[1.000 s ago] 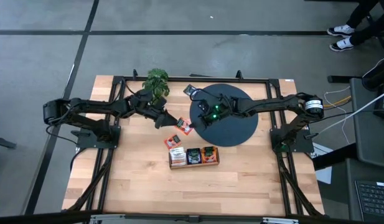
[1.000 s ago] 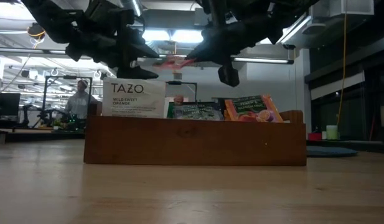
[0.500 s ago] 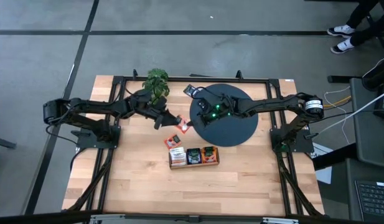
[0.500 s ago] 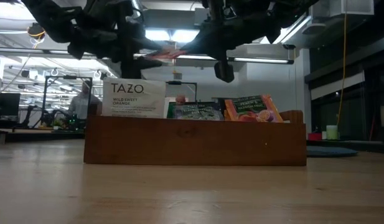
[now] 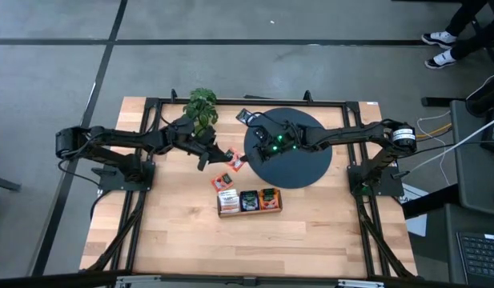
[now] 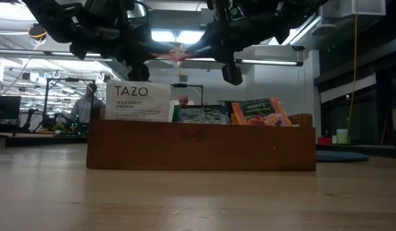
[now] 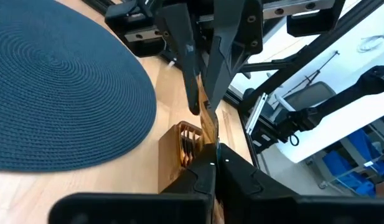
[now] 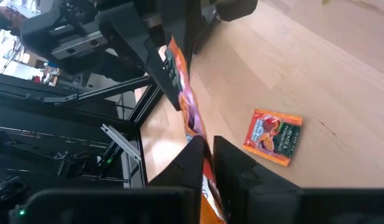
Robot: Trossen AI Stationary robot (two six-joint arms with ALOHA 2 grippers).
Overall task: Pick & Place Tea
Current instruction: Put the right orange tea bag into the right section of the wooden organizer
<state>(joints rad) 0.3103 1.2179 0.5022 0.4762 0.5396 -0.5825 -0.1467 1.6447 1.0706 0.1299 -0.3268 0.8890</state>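
Tea packet (image 5: 234, 161), orange-red, hangs in mid-air between my two arms beside the black disc (image 5: 303, 164), above the worktop (image 5: 190, 232). My left gripper (image 5: 217, 154) has its fingers pinched on one end; my right gripper (image 5: 248, 156) barely parts its fingers around the other. I judge a careless pull-away could tear or drop it.

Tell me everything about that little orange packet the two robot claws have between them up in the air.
The orange-red tea packet is a small, flat, glossy square with printed fruit art and a darker strip along one edge. It hangs in the air beside the black disc, edge-on to both wrist cameras. The left gripper is shut on one end; the right gripper has its fingers around the other end, apparently loosening. A similar packet lies flat on the wooden table below.
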